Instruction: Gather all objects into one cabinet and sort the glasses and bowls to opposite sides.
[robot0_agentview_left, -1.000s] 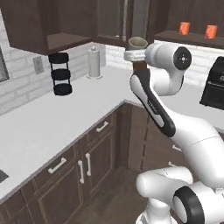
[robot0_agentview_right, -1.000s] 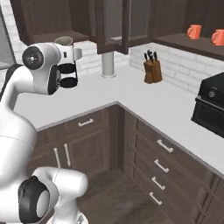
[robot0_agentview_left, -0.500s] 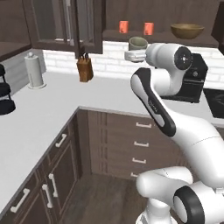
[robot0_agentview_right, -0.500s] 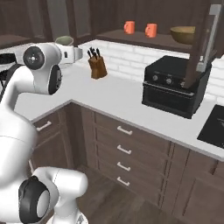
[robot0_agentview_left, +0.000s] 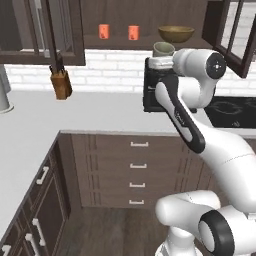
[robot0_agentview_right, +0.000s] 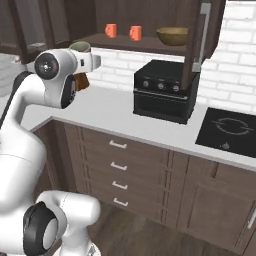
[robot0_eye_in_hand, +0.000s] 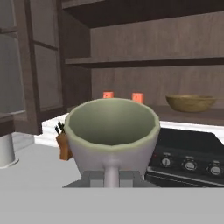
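Above the desk (robot0_agentview_right: 115, 112) our hand (robot0_eye_in_hand: 111, 177) holds the mug (robot0_eye_in_hand: 111, 131) by its handle, and we judge it could knock the tumblers (robot0_agentview_left: 104, 31) on the cabinet (robot0_agentview_right: 150, 20) shelf.

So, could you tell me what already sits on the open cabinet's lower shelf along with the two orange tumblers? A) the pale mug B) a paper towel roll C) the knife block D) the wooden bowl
D: the wooden bowl rests on the cabinet shelf to the right of the two orange tumblers, while the pale mug is held in the shut gripper, short of the shelf.
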